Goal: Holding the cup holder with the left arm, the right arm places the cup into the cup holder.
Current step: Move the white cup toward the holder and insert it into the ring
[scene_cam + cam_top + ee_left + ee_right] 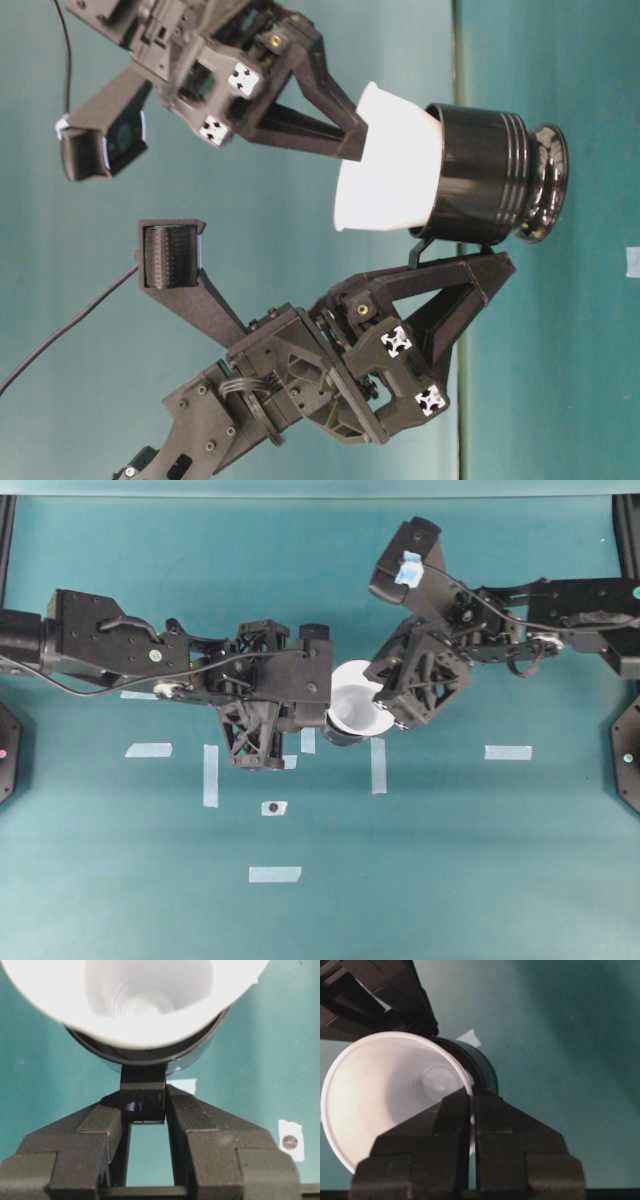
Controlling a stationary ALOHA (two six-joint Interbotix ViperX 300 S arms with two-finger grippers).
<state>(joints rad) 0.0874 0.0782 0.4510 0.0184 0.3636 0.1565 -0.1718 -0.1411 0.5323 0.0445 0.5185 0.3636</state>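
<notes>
the cup (390,160), a plain white tapered matte one, is pinched by its rim in the right gripper (472,1097), whose two black fingers are closed tight on the rim wall, one inside the cup and one outside. just beyond those fingertips the cup's narrow lower part already sits inside the cup holder (490,175), a small glossy black round holder; the table-level view shows the wide white upper part standing proud of the holder's mouth, tilted a little rather than squarely seated. whether the base has reached the holder's floor is hidden.

on the opposite side from the right gripper, the left gripper (144,1110) has its padded fingers clamped on the holder's short black side handle (143,1095), with the holder directly ahead of its fingertips and the cup's rim spreading above it. the holder's foot is held clear of the teal table (450,880).

outward from both grippers, strips of pale blue tape (378,765) lie on the table near the holder, and a small white tag with a dark round dot (290,1141) sits off to the side of the left gripper.

as a judgement, the task is nearly done: holder steadied, cup inserted. what looks left is settling the cup straight, opening the right fingers and drawing them clear without lifting or tipping the cup.
</notes>
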